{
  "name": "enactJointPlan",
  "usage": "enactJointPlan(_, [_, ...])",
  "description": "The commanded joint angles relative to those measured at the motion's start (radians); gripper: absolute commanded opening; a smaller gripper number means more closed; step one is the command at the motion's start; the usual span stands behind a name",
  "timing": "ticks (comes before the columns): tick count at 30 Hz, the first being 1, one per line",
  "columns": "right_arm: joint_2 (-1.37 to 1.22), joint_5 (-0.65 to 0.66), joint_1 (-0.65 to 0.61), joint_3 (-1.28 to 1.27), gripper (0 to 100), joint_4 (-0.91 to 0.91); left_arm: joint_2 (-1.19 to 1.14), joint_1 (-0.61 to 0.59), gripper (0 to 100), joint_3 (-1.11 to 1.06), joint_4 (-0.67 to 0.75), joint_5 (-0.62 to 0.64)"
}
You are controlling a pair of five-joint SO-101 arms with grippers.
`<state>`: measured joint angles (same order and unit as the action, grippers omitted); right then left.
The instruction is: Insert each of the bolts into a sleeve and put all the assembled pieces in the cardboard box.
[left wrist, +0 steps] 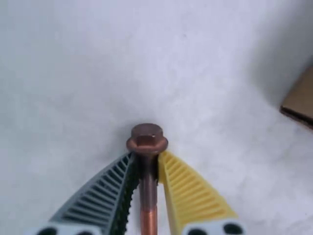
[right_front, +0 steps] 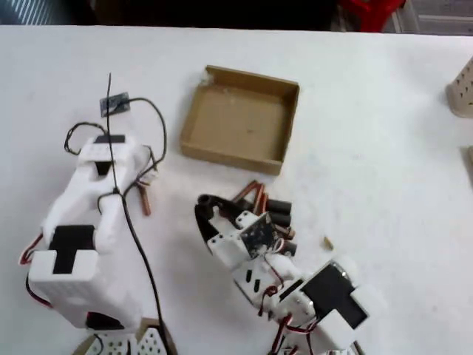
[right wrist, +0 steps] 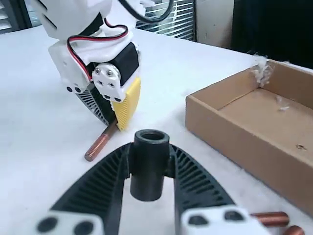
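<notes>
1. Left claw (left wrist: 145, 157): drawn narrow on a copper bolt (left wrist: 148, 196). It pinches the shank just below the flanged head, and the head stands clear beyond the fingertips.
2. Right claw (right wrist: 149, 151): clamped round the body of a black sleeve (right wrist: 148, 169), with the bore open and unobstructed. Judgement: each part is gripped so that its mating end is free.
3. In the right wrist view the bolt slopes down, its threaded end at or just above the table (right wrist: 29, 156). Contact cannot be confirmed. Bolt and sleeve are apart, so insertion is not yet made.
4. Loose bolts (right_front: 255, 194) and sleeves (right_front: 278, 210) lie heaped just beside the right arm, between it and the cardboard box (right_front: 230, 158). The box holds no assembled piece.
5. Clearance: bare table lies between the two claws, which I judge adequate for alignment. The box's near wall and the heap bound the right claw's side, and a swing there risks scattering parts.
</notes>
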<state>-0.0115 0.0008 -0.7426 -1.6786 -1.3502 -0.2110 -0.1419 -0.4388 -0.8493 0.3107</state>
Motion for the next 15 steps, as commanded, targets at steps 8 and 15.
enactJointPlan(8, [-0.007,-0.023,-0.022,0.009,1.6,0.002,0.252,0.084,2,-0.028,0.006,-0.087])
enactJointPlan(15, [-0.007,-0.023,-0.019,0.005,1.6,0.004,0.478,0.107,2,-0.118,0.008,-0.087])
